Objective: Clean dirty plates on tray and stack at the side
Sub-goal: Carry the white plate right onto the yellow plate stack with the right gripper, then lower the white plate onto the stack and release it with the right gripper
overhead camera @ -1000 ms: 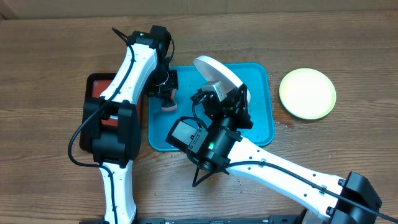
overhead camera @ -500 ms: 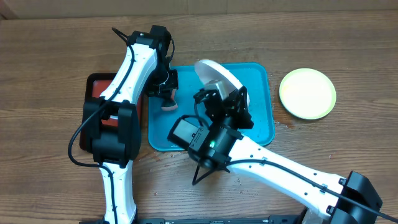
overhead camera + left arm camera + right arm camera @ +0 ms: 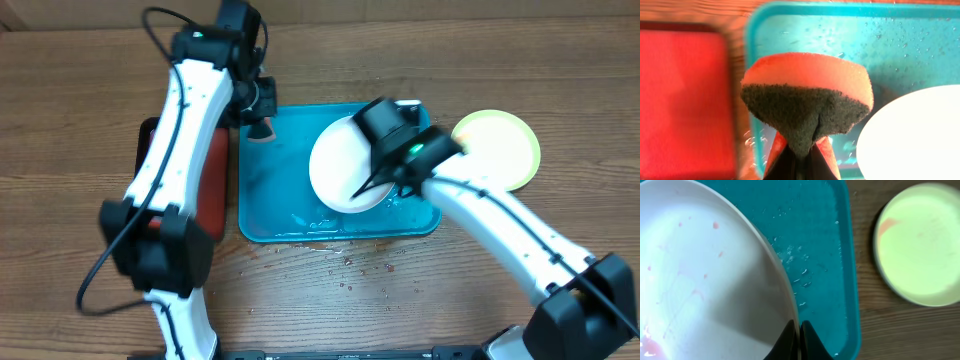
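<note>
Blue plastic filled the middle of the overhead view: the tray (image 3: 275,200) lay on the table (image 3: 80,80), wet and bare on its left half, with the white plate (image 3: 335,165) over its right half. The right fingers (image 3: 372,180) pinched that plate by the rim on its right-hand edge. The left fingers (image 3: 262,108) hung at the tray's far left corner, closed on a sponge (image 3: 262,132), beside a red tray (image 3: 215,190). A yellow-green plate (image 3: 500,140) sat on the table just right of the tray; I saw no third plate. From the left wrist, the fingers (image 3: 776,157) squeezed the sponge (image 3: 807,95) so its dark face bulged, and the white plate (image 3: 915,135) lay to their right across open tray (image 3: 920,45). From the right wrist, the fingers (image 3: 808,342) were pressed onto the rim of the white plate (image 3: 710,270), which looked tilted off the tray (image 3: 825,255) and showed pink smears. The yellow-green plate (image 3: 920,255) lay apart, to the right. By my reckoning the sponge had to travel rightward to the plate's face, the left arm being nearer for that.
</note>
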Action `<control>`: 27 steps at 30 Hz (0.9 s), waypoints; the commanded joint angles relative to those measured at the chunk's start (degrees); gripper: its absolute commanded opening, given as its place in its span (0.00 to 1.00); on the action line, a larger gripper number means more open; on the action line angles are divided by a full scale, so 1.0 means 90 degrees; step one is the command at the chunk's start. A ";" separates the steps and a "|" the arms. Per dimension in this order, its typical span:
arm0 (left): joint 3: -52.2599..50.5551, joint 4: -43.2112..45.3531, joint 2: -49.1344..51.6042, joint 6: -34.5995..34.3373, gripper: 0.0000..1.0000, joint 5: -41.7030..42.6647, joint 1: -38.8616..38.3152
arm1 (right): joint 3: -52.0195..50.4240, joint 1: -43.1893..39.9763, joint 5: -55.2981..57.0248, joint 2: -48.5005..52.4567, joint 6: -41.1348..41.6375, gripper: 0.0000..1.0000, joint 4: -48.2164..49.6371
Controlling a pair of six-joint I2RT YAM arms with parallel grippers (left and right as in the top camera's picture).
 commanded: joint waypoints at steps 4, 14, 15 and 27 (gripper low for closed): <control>0.0075 -0.0906 -0.0498 -0.0046 0.04 -0.1557 0.0124 | -0.0024 -0.1955 -0.2875 -0.0389 -0.0495 0.04 0.0175; -0.0692 -0.1039 -0.0498 -0.0036 0.04 -0.1489 0.1294 | -0.0078 -0.4333 -0.2625 -0.0240 -0.0619 0.04 0.0393; -0.0848 -0.0882 -0.0498 0.0092 0.04 -0.1282 0.1392 | -0.0129 -0.4493 -0.2540 -0.0199 -0.0619 0.04 0.0466; -0.2829 0.1222 -0.0486 0.1996 0.04 -0.1231 0.1613 | -0.0289 -0.5326 -0.2378 0.0843 -0.0629 0.04 0.0685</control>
